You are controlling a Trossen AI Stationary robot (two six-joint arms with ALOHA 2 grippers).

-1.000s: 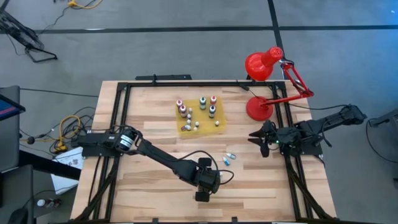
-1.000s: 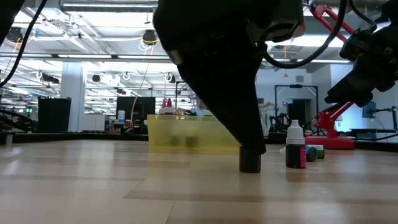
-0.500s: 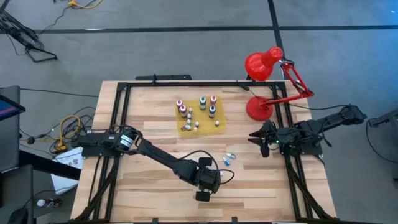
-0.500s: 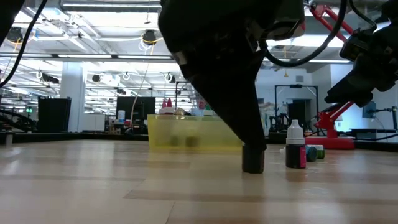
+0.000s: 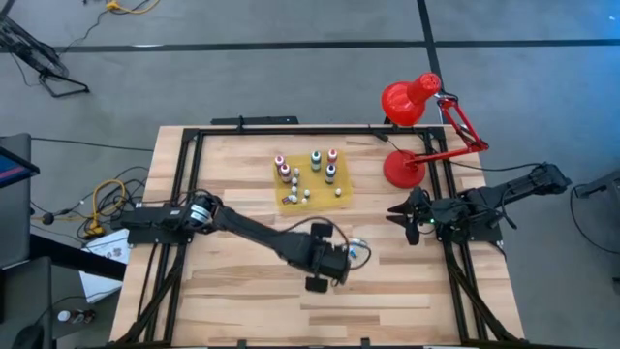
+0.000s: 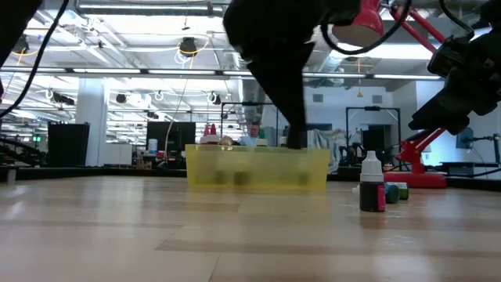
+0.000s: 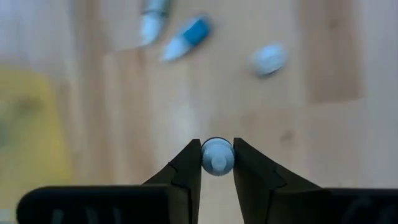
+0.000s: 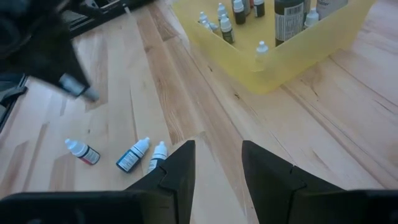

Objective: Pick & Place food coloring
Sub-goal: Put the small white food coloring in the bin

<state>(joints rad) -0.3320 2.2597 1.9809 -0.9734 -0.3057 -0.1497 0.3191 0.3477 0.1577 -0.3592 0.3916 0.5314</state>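
My left gripper (image 7: pixel 217 163) hangs over the near middle of the table (image 5: pixel 334 271), shut on one tiny food coloring bottle (image 8: pixel 78 84). Three more bottles are on the wood just beyond it: one upright with a pink label (image 6: pixel 372 186) and two lying on their sides (image 8: pixel 132 155) (image 8: pixel 158 155). Several others stand in the yellow tray (image 5: pixel 312 182) toward the far edge. My right gripper (image 8: pixel 217 167) waits open at the table's right edge (image 5: pixel 397 211) with nothing between its fingers. My left gripper pinches the bottle's white cap end (image 7: pixel 217 155) between its two fingers. The fingers come steeply from above, one on each side of the cap. The bottle hangs below the fingertips, tilted and clear of the table.
A red desk lamp (image 5: pixel 412 102) stands at the far right corner, its round base (image 5: pixel 404 170) on the wood near my right arm. A black frame (image 5: pixel 184 194) borders the table. Bare wood lies along the left side and the near edge.
My left gripper has risen from the table surface and gone a little toward the far edge and the right, toward the loose bottles and the yellow tray, tipping less steeply. The bottle it holds is lifted clear of the wood.
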